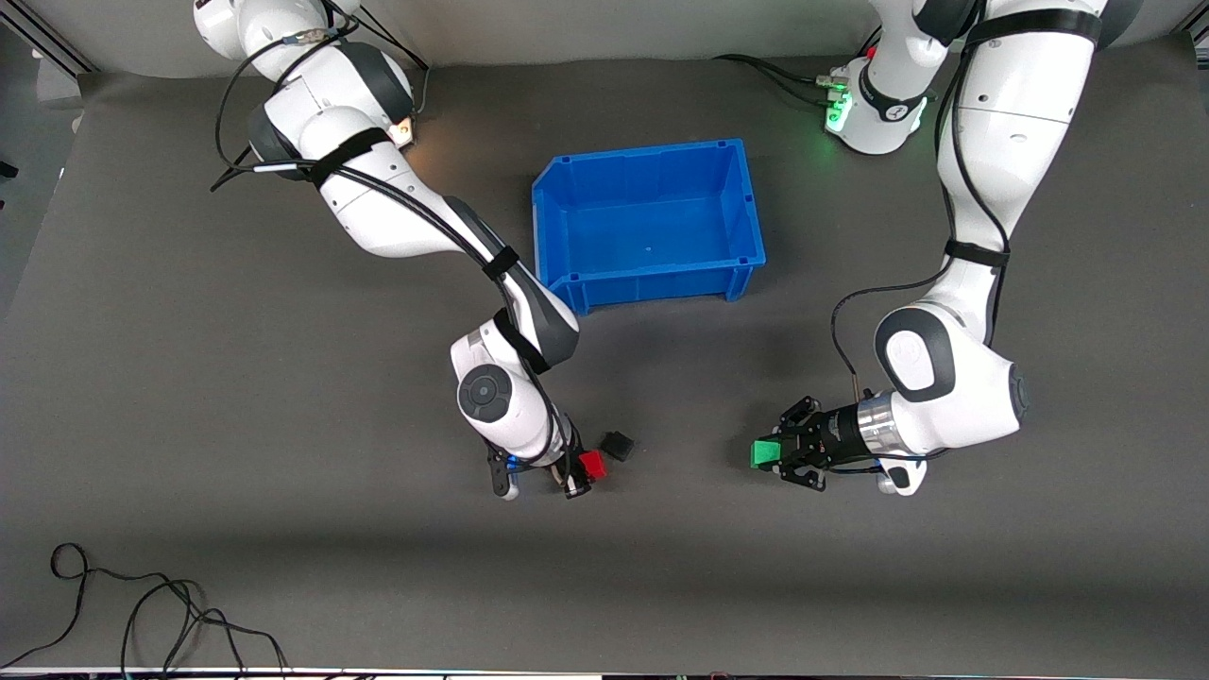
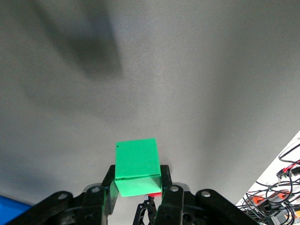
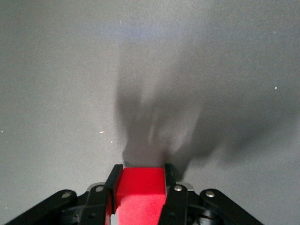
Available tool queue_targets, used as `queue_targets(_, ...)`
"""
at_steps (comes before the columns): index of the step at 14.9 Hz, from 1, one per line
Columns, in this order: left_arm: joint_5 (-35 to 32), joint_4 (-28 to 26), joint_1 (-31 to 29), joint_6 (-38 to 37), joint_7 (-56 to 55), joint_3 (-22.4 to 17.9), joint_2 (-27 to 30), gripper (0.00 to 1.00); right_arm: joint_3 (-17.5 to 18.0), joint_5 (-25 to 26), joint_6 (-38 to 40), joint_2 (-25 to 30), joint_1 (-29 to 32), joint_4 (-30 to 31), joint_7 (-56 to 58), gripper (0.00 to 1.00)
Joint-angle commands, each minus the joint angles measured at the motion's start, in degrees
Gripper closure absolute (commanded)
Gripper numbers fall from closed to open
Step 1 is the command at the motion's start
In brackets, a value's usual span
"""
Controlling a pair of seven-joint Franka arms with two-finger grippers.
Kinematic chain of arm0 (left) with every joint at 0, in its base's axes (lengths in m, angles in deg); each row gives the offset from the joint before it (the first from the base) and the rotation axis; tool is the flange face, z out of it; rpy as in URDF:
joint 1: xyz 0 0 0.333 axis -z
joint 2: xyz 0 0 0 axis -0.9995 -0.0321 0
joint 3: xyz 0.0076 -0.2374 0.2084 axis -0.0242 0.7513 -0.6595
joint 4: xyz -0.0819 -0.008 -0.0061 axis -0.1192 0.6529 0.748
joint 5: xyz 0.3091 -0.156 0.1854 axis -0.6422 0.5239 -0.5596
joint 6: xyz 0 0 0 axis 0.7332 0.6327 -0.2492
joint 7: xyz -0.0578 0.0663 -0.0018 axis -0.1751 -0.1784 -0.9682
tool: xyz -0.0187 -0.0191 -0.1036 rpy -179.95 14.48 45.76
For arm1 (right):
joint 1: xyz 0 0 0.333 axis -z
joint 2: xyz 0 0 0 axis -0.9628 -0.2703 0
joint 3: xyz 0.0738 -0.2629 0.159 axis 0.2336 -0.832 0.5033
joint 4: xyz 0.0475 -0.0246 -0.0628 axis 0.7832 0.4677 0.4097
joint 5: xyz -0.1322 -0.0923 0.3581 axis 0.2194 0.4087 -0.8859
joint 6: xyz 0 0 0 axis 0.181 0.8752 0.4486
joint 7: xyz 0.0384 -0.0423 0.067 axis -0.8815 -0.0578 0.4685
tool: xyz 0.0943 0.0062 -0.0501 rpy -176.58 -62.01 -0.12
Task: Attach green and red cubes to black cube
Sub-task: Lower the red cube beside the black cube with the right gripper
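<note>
Two cubes are in hand and neither is joined yet, by the look of it. On the right arm, the right gripper (image 1: 581, 475) pinches the red cube (image 1: 592, 465) between its fingers, low over the mat, with the black cube (image 1: 618, 445) lying on the mat just beside it, toward the bin; I can't tell whether red and black touch. The right wrist view shows the red cube (image 3: 140, 187) squeezed snugly between both pads, no black one in sight. Toward the left arm's end of the table, the left gripper (image 1: 776, 454) is clamped on the green cube (image 1: 764, 453), well apart from the other two; the left wrist view has the green cube (image 2: 137, 166) sticking out past the fingertips.

So both pickups seem done, and I'd say both attachments are left: red first, being so close, then green.

Underfoot is a plain dark grey mat (image 1: 283, 529), with a blue bin (image 1: 652, 222) nearer the arm bases. Loose cable (image 1: 142, 614) trails at the mat's front edge.
</note>
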Motion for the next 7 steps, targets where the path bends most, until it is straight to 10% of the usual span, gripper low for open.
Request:
queue_targets(1,-0.72,1.56,0.82,-0.33,-1.56,-1.06,-0.63,1.00,0.32,-0.80,-0.63,-1.43,-1.77,-2.58,-2.04,0.88)
queue_targets(7,-0.90,1.12,0.82,-0.68,-3.13,-1.15,-0.63,1.00,0.06,-0.72,0.25,-1.08,-3.54,-2.40,-4.33,0.88)
